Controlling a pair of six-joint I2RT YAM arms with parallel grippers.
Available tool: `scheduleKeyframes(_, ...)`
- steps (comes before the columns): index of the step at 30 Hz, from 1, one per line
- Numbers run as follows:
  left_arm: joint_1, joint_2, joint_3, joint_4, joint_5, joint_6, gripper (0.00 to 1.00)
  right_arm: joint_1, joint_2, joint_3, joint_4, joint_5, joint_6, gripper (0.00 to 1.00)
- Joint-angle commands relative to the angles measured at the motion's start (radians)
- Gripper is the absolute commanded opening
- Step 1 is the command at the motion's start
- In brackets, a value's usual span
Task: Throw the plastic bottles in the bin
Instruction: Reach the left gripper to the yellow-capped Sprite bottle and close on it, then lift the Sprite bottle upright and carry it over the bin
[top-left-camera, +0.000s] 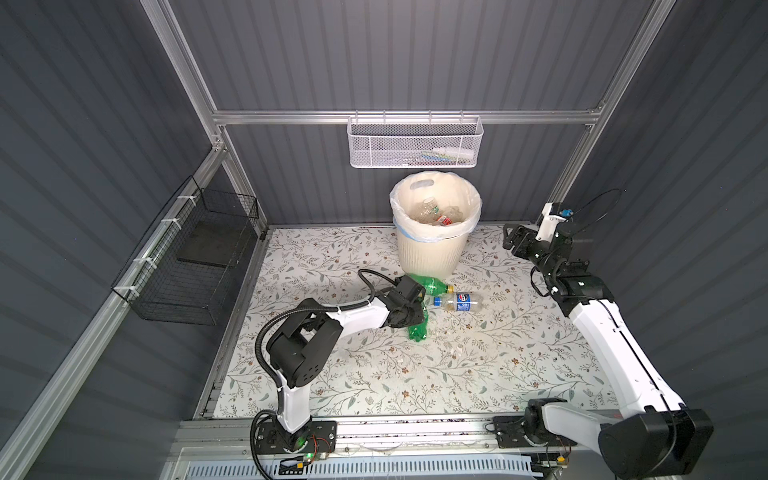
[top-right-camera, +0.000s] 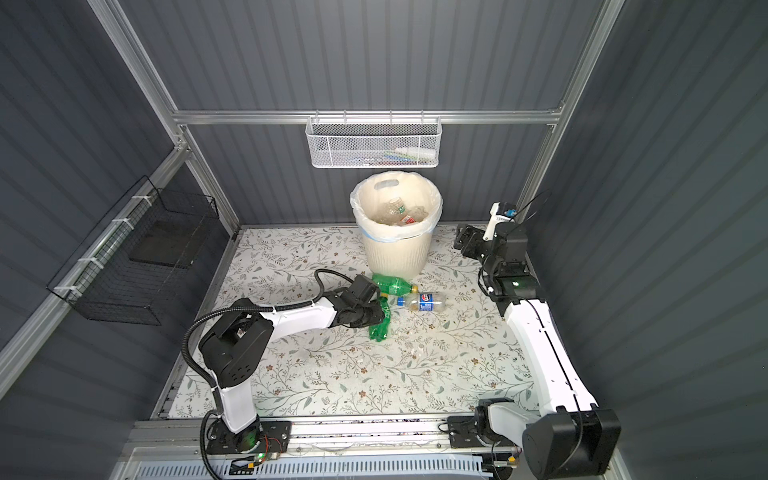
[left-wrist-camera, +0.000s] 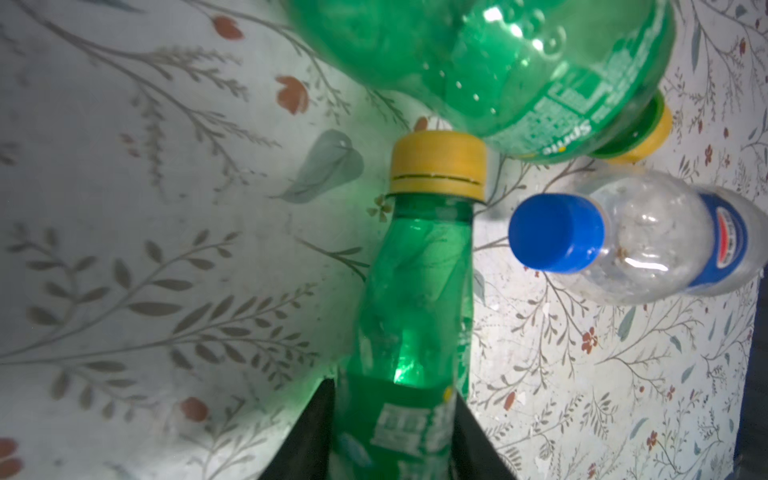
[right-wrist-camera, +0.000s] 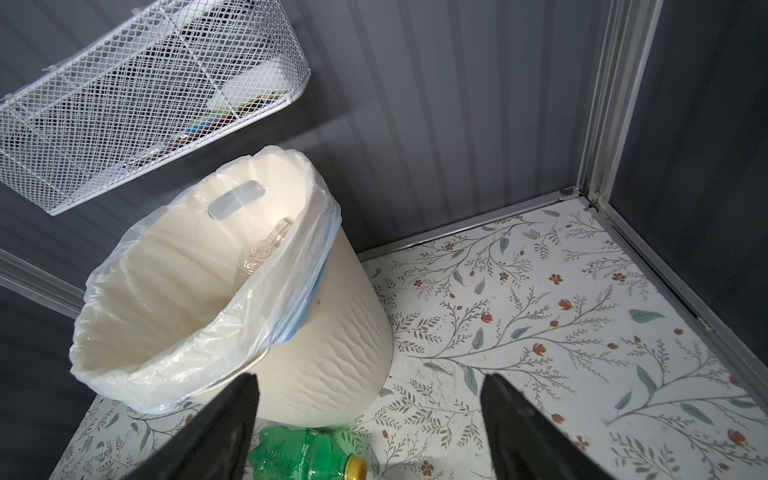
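Left gripper (left-wrist-camera: 392, 388): closed on the slim green bottle (left-wrist-camera: 415, 291), black fingers (left-wrist-camera: 307, 436) pressed to either side of its labelled body, low over the table (top-left-camera: 332, 374)
Right gripper (right-wrist-camera: 370, 376): jaws wide apart, holding nothing, hanging just beside the bin (top-left-camera: 428, 253) on its right
Key relation: the held bottle's long axis runs from its base on the near side to its yellow cap on the far side; the bin stands beyond the cap end, so I judge the carry goes up and away from the robot
Nearer arm: left, it has the bottle; the right is well apart from it
Bottle look: see-through green, creased walls, pale label
Neighbours: 2 loose on the table, the Sprite bottle (top-left-camera: 432, 284) at the bin's foot close to the held cap, the clear bottle (top-left-camera: 461, 301) with a blue cap just to its right
Bin contents: several dropped bottles (top-left-camera: 432, 210)
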Motion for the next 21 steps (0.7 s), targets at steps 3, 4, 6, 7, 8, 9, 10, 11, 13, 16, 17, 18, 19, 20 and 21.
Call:
scheduleKeyframes(3,0.031,-0.065,-0.043,0.023,-0.023,0.041,0.35,-0.002,-0.012,-0.039,-0.003,-0.020,0.019,0.85)
scheduleKeyframes(4,0.037,-0.076,-0.052,0.030,-0.023,0.044,0.34,-0.002,-0.014,-0.046,-0.011,-0.022,0.017,0.85)
scheduleKeyframes(6,0.047,-0.098,-0.071,0.043,-0.023,0.050,0.32,-0.002,-0.022,-0.060,-0.022,-0.027,0.017,0.84)
scheduleKeyframes(7,0.053,-0.112,-0.086,0.057,-0.022,0.053,0.31,-0.002,-0.025,-0.069,-0.028,-0.026,0.017,0.84)
scheduleKeyframes(8,0.058,-0.125,-0.102,0.072,-0.021,0.053,0.29,-0.001,-0.029,-0.077,-0.035,-0.026,0.017,0.84)
scheduleKeyframes(9,0.062,-0.135,-0.115,0.086,-0.020,0.055,0.28,-0.002,-0.032,-0.082,-0.041,-0.024,0.017,0.84)
scheduleKeyframes(10,0.066,-0.147,-0.124,0.093,-0.021,0.055,0.26,-0.002,-0.036,-0.090,-0.046,-0.022,0.018,0.84)
scheduleKeyframes(11,0.070,-0.158,-0.130,0.095,-0.021,0.058,0.25,-0.001,-0.039,-0.097,-0.049,-0.022,0.020,0.84)
scheduleKeyframes(13,0.077,-0.184,-0.143,0.094,-0.028,0.064,0.24,-0.001,-0.046,-0.106,-0.055,-0.027,0.027,0.84)
scheduleKeyframes(16,0.095,-0.252,-0.177,0.109,-0.050,0.083,0.24,0.000,-0.048,-0.121,-0.063,-0.039,0.034,0.83)
scheduleKeyframes(17,0.103,-0.283,-0.193,0.119,-0.056,0.095,0.25,0.003,-0.049,-0.127,-0.071,-0.039,0.035,0.83)
scheduleKeyframes(18,0.108,-0.309,-0.203,0.126,-0.063,0.109,0.26,0.005,-0.047,-0.134,-0.076,-0.042,0.033,0.82)
scheduleKeyframes(19,0.115,-0.346,-0.217,0.135,-0.074,0.128,0.27,0.008,-0.048,-0.147,-0.085,-0.045,0.031,0.82)
scheduleKeyframes(20,0.122,-0.388,-0.232,0.141,-0.094,0.146,0.28,0.014,-0.049,-0.161,-0.091,-0.047,0.028,0.82)
scheduleKeyframes(21,0.128,-0.423,-0.245,0.145,-0.107,0.163,0.29,0.018,-0.051,-0.174,-0.097,-0.047,0.026,0.82)
